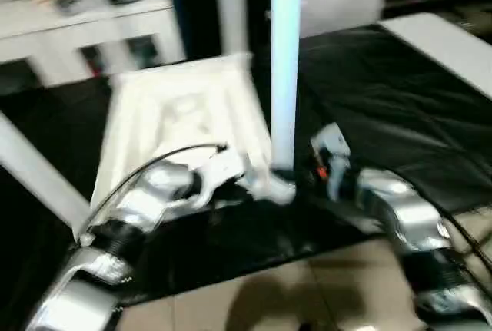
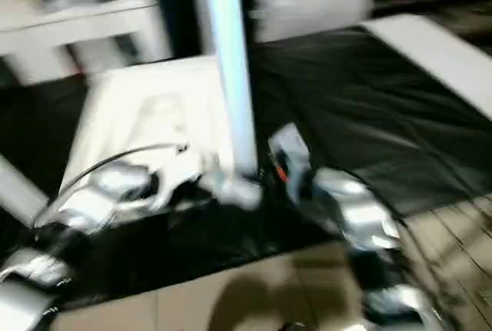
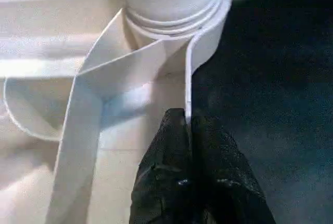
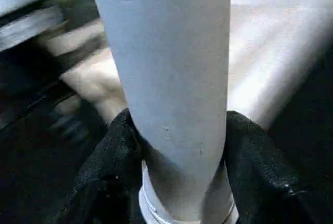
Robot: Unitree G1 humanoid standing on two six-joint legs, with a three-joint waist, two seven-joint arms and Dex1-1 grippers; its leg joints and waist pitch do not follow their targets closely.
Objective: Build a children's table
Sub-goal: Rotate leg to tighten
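Both forearms reach in from the lower left and lower right. The left gripper (image 3: pixel 186 130) pinches the tabletop (image 1: pixel 181 112) rim; the right gripper (image 4: pixel 177 146) clasps an upright leg (image 1: pixel 285 62) at its socket. The tabletop lies underside-up on a black mat (image 1: pixel 384 93), tiled floor (image 1: pixel 307 292) nearer.

No text, label, brand, number or sign can be read on anything here.
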